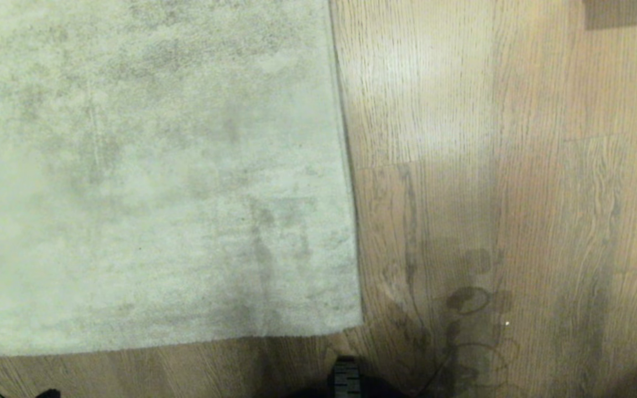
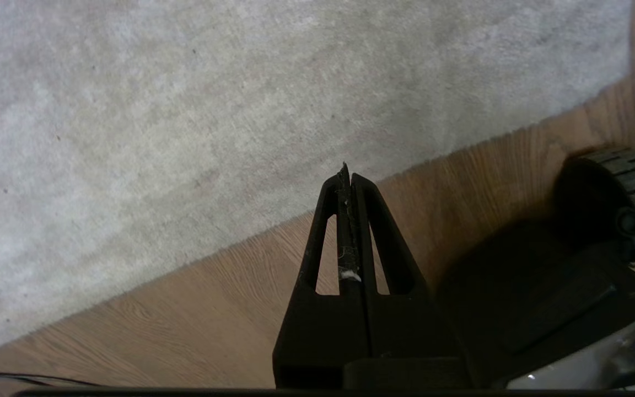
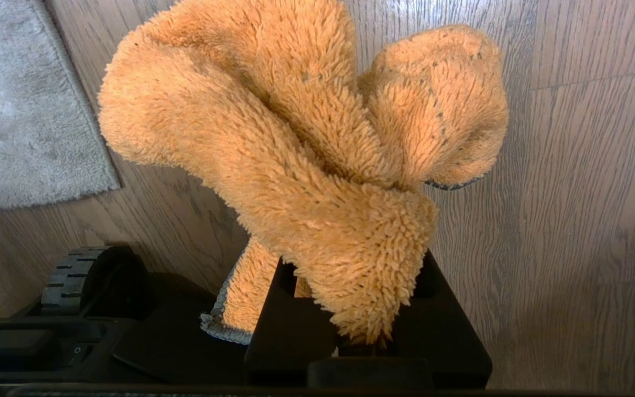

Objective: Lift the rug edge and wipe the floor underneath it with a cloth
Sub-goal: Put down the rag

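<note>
Below, the rug edge (image 1: 351, 232) is shown lying flat on the floor (image 1: 517, 166).
Left gripper (image 2: 348, 176): fingers pressed together, empty; right gripper (image 3: 350, 309): clamped on the orange cloth (image 3: 295, 138).

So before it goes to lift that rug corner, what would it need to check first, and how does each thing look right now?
1. Cloth in hand: ok. The orange cloth is bunched in the right gripper.
2. Left gripper free to take the rug: ok for empty, not ok for ready, as its fingers are shut.
3. Rug edge within sight: ok. It lies flat on the floor, corner near the robot.
4. Rug lifted: not ok, not yet.
5. Dirt under the rug: cannot tell, it is covered.
6. Base wheel off the rug: ok.
</note>
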You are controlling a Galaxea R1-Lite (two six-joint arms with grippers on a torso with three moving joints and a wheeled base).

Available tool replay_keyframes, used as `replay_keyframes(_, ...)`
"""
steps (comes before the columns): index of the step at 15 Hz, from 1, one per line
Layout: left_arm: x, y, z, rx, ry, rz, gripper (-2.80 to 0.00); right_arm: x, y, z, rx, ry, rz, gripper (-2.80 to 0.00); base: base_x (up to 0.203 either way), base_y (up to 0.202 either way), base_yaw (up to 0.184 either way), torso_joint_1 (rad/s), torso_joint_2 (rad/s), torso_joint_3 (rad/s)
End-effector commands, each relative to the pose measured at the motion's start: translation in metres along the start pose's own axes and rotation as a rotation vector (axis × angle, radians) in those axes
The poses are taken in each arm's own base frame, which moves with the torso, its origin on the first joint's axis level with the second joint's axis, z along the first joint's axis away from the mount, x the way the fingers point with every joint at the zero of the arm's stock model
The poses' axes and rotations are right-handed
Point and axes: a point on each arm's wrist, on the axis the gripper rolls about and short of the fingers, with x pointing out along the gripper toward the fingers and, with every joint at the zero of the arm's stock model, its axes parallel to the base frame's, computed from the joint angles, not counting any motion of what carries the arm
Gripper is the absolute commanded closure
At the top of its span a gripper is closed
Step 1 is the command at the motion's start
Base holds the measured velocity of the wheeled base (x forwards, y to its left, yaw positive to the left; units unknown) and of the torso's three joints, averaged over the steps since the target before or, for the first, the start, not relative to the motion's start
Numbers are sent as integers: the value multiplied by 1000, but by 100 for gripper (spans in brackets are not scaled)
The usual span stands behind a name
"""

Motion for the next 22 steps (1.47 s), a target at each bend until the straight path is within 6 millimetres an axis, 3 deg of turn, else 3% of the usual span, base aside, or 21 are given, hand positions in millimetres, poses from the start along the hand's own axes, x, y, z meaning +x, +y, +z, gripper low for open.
replay_keyframes(1,-12,-4,-4,9,-81,38,0,0,0,0,0,1,0,0,0,0,0,0,0,0)
replay_keyframes(5,-14,-4,-5,7,-108,-29,0,0,0,0,0,1,0,0,0,0,0,0,0,0)
replay_keyframes(8,-21,-5,-17,-20,-85,94,0,0,0,0,0,2,0,0,0,0,0,0,0,0)
replay_keyframes(12,-32,-9,-27,-148,-182,137,0,0,0,0,0,1,0,0,0,0,0,0,0,0)
replay_keyframes(22,-33,-9,-28,-169,-179,144,0,0,0,0,0,2,0,0,0,0,0,0,0,0)
